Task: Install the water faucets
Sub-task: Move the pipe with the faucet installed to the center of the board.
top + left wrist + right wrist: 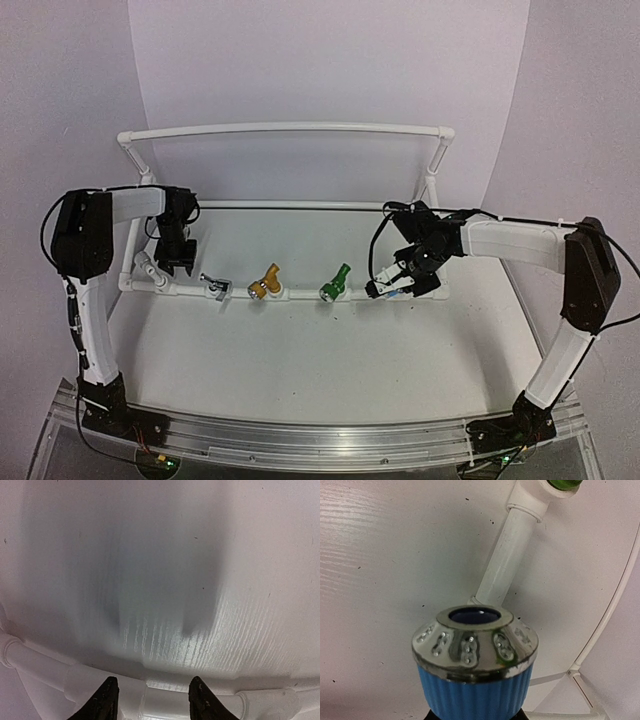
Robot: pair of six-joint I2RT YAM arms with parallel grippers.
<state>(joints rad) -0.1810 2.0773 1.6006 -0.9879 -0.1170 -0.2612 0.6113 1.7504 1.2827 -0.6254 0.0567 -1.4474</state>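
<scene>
Item one, white pipe frame [290,129]: it stands on the white table [330,360], its near rail running left to right.

Item two, faucets on the near rail: from left to right we count the silver faucet [215,287], the yellow faucet [266,283] and the green faucet [335,283], each seated at its own joint and well apart from the next.

Item three, blue faucet [475,690]: it sits at the right end of the near rail, just right of the green one, with its chrome nozzle [475,645] facing the wrist camera.

Item four, right gripper [385,285]: we find it clenched on the blue faucet's ribbed body.

Item five, left gripper [175,262]: it hangs over the left end of the near rail, beside the elbow fitting [148,266]. Its fingers [106,700] stand apart, with a white pipe joint between them. We cannot tell whether they press on that joint.
</scene>
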